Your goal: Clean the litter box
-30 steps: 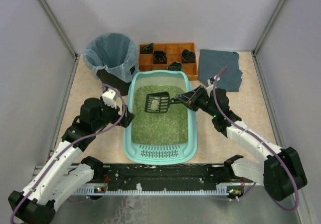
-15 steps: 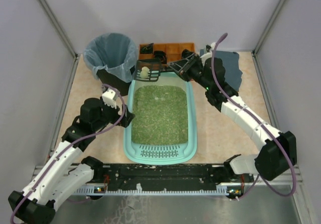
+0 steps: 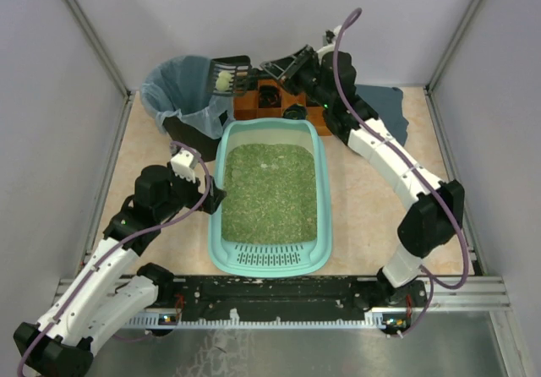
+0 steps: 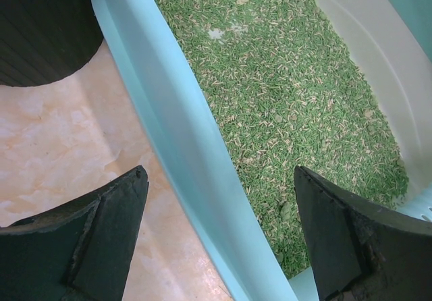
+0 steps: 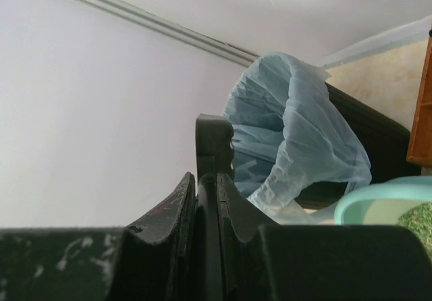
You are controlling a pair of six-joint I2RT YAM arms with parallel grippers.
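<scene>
The light-teal litter box (image 3: 269, 259) lies mid-table, filled with green litter (image 3: 269, 191). My left gripper (image 3: 211, 198) sits at its left wall; in the left wrist view the gripper (image 4: 217, 173) is open, its jaws straddling the rim (image 4: 169, 125) without touching it. My right gripper (image 3: 283, 66) is shut on the handle of a black scoop (image 3: 226, 74), which carries a pale clump (image 3: 222, 81) above the right edge of the bin (image 3: 182, 98). In the right wrist view the gripper (image 5: 208, 179) clamps the scoop handle (image 5: 213, 142) edge-on, with the bin's bag (image 5: 297, 139) beyond.
The black bin with its clear blue bag stands at the back left. An orange compartmented tray (image 3: 279, 98) holding dark items sits behind the litter box. A grey cloth (image 3: 385, 106) lies at the back right. Grey walls close in three sides.
The right arm has lifted the scoop with its clump out of the litter and swung it back and left, over the bin's edge. The left arm has stayed put.
</scene>
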